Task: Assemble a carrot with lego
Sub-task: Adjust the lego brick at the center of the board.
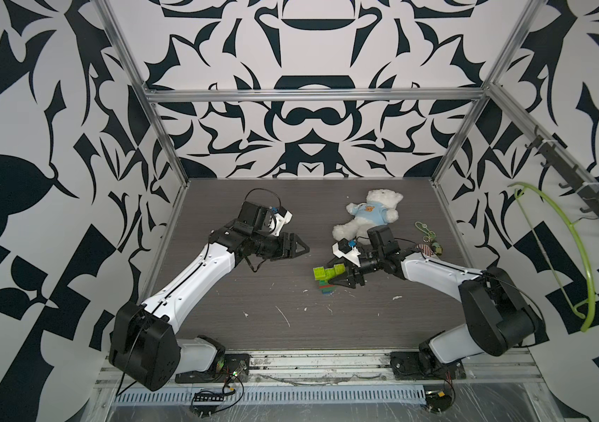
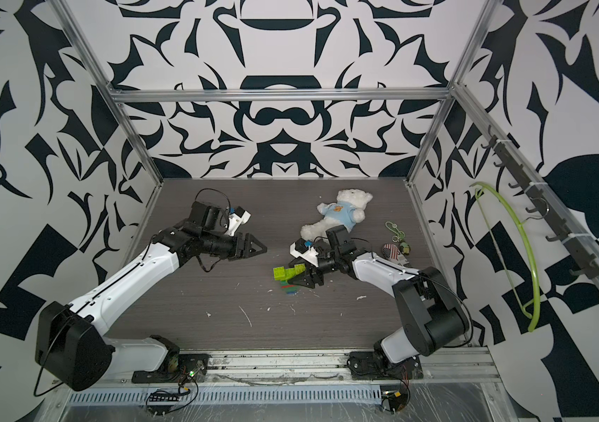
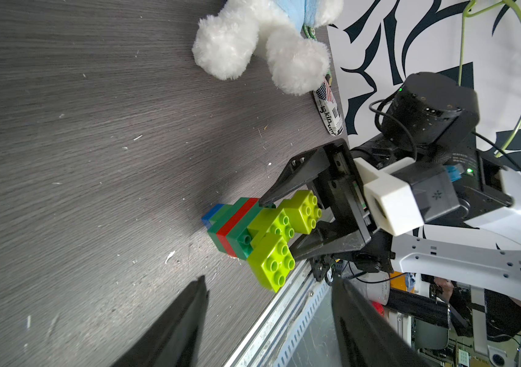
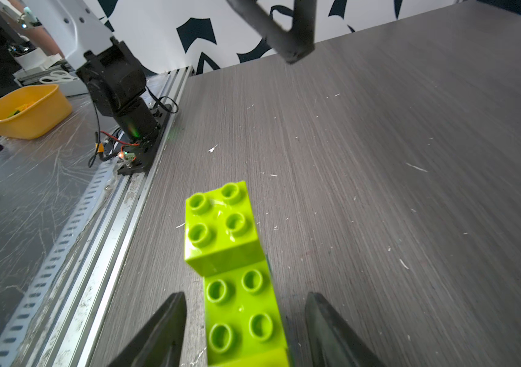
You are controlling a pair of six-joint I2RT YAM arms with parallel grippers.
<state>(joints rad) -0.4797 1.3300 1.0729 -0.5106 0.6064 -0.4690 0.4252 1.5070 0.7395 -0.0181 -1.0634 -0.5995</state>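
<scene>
You are probably looking at the closing step: the carrot is standing on the table just right of centre in both top views. All its lego seems to be seated, with a blue tip, dark green layers, one red band and a forked lime top. Your right gripper is straddling that lime top with its jaws apart. A strip of table is showing on each side in the right wrist view, so it is clasping nothing. Your left gripper is hanging left of centre, spread and empty, well apart from the carrot. The next move is likely calling for a straight pull-back that is not nudging the fork. The bricks are looking hard, glossy and studded, so they are apt to skate on the matte, grey-grained, scuffed table.
</scene>
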